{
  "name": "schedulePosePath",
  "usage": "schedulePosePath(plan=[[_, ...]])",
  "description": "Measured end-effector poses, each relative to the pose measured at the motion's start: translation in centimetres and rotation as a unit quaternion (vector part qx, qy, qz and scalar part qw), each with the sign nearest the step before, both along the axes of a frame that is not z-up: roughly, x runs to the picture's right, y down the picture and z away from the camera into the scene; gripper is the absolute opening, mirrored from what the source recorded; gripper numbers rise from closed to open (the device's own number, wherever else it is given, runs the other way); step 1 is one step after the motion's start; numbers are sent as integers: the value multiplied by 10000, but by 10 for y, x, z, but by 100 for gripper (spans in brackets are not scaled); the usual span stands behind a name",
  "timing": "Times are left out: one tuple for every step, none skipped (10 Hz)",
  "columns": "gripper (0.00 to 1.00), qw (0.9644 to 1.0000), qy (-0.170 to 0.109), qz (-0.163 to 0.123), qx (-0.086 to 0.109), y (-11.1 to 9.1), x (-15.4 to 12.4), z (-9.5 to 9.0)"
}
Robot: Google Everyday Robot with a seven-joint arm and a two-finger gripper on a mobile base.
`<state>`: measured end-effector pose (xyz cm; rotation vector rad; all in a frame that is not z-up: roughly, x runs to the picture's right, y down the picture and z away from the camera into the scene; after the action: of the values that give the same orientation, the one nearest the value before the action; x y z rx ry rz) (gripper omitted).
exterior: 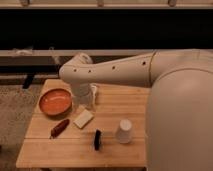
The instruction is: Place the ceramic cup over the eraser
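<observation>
The white ceramic cup stands on the wooden table near the front right. The black eraser stands just left of it, a small gap apart. My white arm reaches in from the right across the table's back. My gripper hangs down at the arm's end over the back left of the table, beside the orange bowl and well away from the cup and eraser.
An orange bowl sits at the back left. A white bottle-like tube stands next to my gripper. A cream flat block and a reddish-brown sausage-shaped thing lie left of the eraser. A dark bench runs behind.
</observation>
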<state>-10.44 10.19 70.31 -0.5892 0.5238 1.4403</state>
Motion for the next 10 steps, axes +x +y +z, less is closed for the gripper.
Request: schedulePosePath(plan=[[65, 10000, 0, 0, 0, 0, 0, 0], [65, 10000, 0, 0, 0, 0, 0, 0], [65, 10000, 1, 2, 0, 0, 0, 0], [65, 10000, 16, 24, -9, 0, 2, 0], [65, 9999, 66, 83, -20, -1, 7, 2], [65, 9996, 183, 207, -32, -3, 24, 5], [65, 9992, 266, 300, -27, -4, 41, 6], [65, 9984, 381, 423, -14, -4, 64, 6], [65, 9974, 476, 535, 4, -5, 82, 4], [65, 9953, 646, 716, 35, -5, 112, 1]])
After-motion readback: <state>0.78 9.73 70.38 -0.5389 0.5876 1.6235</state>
